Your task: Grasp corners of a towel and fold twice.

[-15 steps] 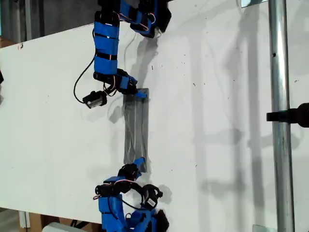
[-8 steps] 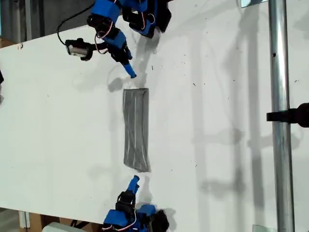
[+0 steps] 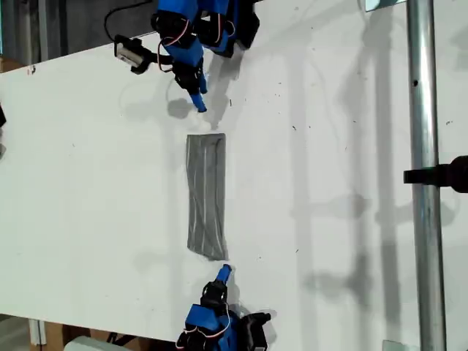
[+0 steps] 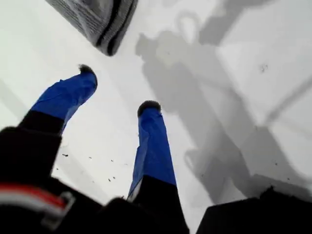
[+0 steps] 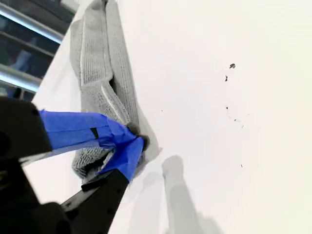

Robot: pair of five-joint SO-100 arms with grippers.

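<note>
Folded grey white-striped towel (image 3: 205,196) lies as a narrow strip mid-desk, both arms clear of it.

On the white desk (image 3: 329,183), my first gripper (image 4: 117,90) hangs with blue-taped jaws spread, empty, just short of one towel end (image 4: 100,19). My second gripper (image 5: 134,146) has its blue tips pressed together, nothing pinched, with the other towel end (image 5: 100,83) close behind in its wrist view.

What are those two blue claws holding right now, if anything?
Nothing. My first gripper is open and my second gripper is shut on nothing; the towel lies folded on the table.
</note>
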